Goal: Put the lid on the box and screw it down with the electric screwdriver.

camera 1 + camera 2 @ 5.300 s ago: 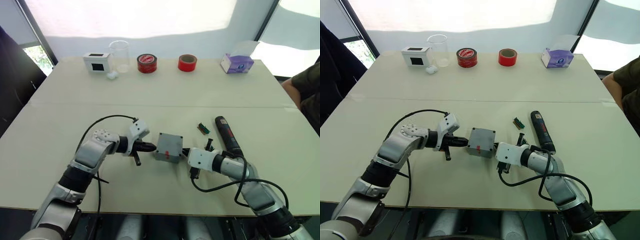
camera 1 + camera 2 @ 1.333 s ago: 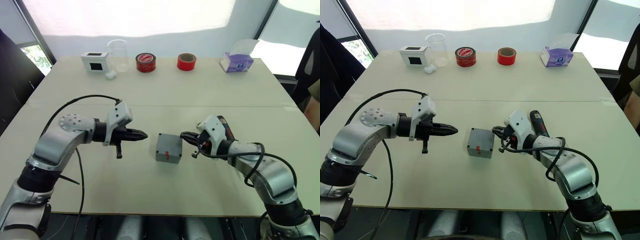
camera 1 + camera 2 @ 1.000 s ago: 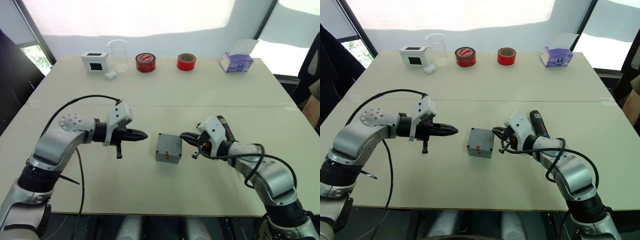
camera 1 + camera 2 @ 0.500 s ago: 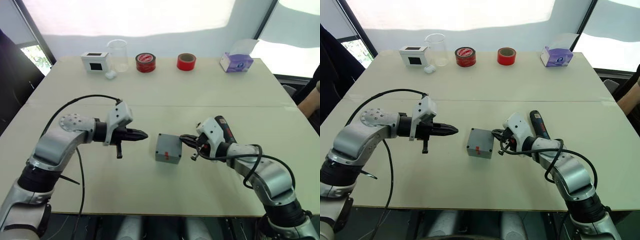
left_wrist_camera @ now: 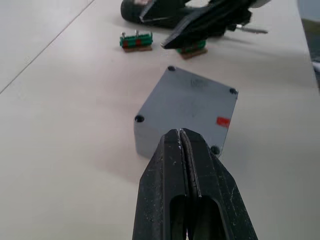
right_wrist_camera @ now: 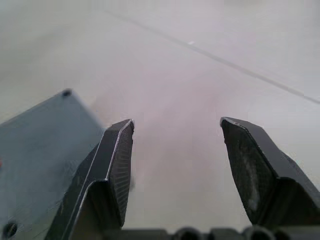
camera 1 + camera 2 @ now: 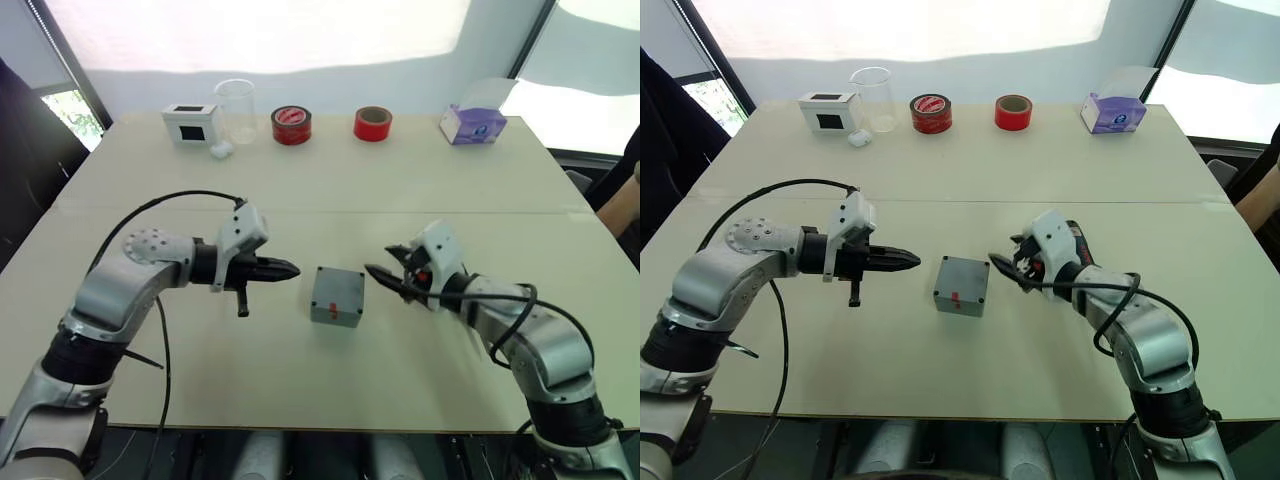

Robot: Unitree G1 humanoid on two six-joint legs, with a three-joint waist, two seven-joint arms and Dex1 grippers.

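Grey plastic, the box [image 7: 337, 296] sits on the pale worktop [image 7: 320, 180] between the two hands, with the lid [image 5: 192, 102] already lying on top of it, dark screw holes showing at its corners and a small red mark on the side wall facing the robot. To the box's left, the left hand [image 7: 291, 268] hovers near it without touching, its two black fingers [image 5: 186, 165] pressed together on nothing and pointing at the lid's near edge. On the other side, the right hand [image 7: 378, 274] hangs just beside the box's far right corner, clear of it, its fingers [image 6: 114, 165] spread wide apart and empty; the corner of the lid lies just outside one fingertip in the right wrist view. The electric screwdriver [image 7: 1081, 252] lies flat on the worktop behind the right hand, mostly hidden by the wrist. Two small green and red parts [image 5: 136, 41] rest on the worktop just beyond the right hand's fingertips, near the screwdriver's handle. Far beyond both hands, along the worktop's back edge, stand a white box with a black face [image 7: 192, 124], a clear cup [image 7: 237, 110], two rolls of red tape [image 7: 291, 126] and a purple tissue box [image 7: 473, 126].
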